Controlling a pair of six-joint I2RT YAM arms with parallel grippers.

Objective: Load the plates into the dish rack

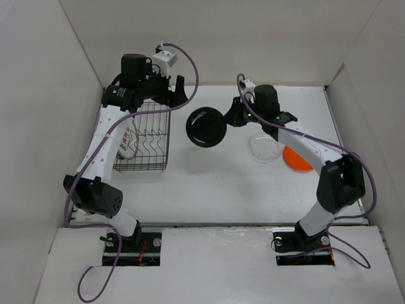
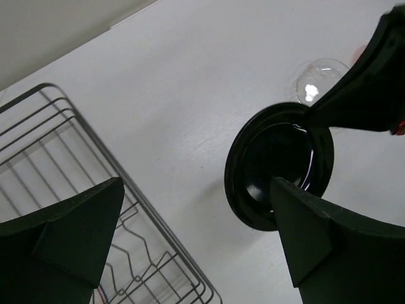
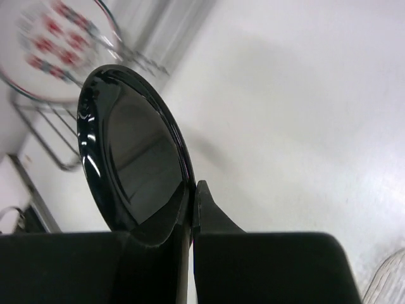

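Clamping the rim of the glossy black plate (image 1: 205, 127) between its clenched fingers, the right gripper (image 1: 229, 120) is holding it tilted in the air above the tabletop (image 1: 209, 183), between the dish rack (image 1: 140, 168) and the clear plate (image 1: 264, 149). The left gripper (image 1: 169, 94) is hovering over the rack's far right corner with its jaws spread wide, grasping nothing. A white plate with red markings (image 1: 127, 142) is standing among the wire dividers at the rack's left side. The clear plate is lying flat beneath the right arm, and the orange plate (image 1: 297, 161) is sitting just beside it (partly hidden by that arm).
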